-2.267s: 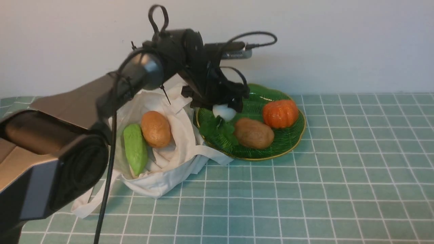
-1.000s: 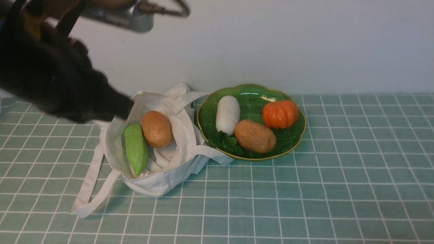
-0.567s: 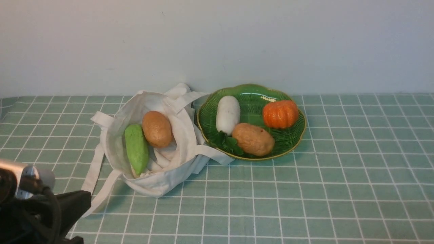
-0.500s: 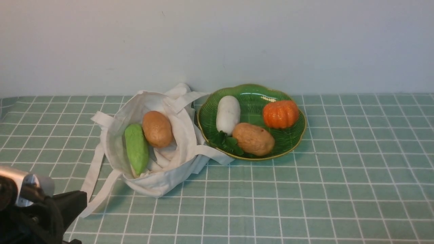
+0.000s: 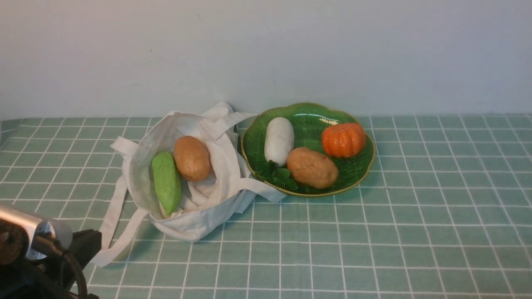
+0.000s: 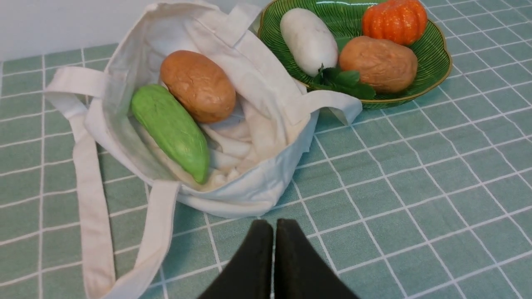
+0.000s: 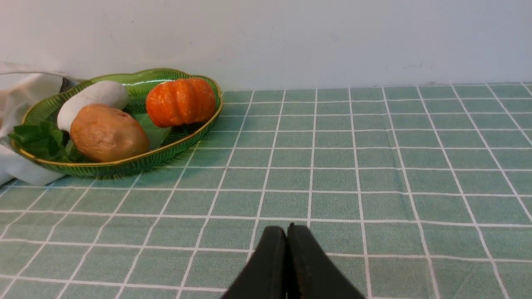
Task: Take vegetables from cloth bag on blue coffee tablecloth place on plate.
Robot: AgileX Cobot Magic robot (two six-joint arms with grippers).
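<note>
The off-white cloth bag [image 5: 195, 216] lies open on the blue checked tablecloth [image 5: 374, 232]. A light green cucumber [image 5: 166, 182] and a tan potato [image 5: 191, 158] lie inside it. The green plate [image 5: 357, 174] beside it holds the white radish [image 5: 279, 139], a second potato [image 5: 312, 167] and the orange pumpkin [image 5: 343, 139]. The left wrist view shows the bag [image 6: 249, 195], cucumber [image 6: 170, 128] and potato [image 6: 198, 85]. My left gripper [image 6: 273, 226] is shut and empty, in front of the bag. My right gripper [image 7: 286, 230] is shut and empty, away from the plate [image 7: 124, 168].
A pale wall runs behind the table. The bag's long straps [image 5: 114, 224] trail over the cloth toward my left arm's base [image 5: 37, 257] at the front left corner.
My left arm let go of the radish on the plate, swung back past the bag and settled at the front left. The potato on the plate shifted slightly.
</note>
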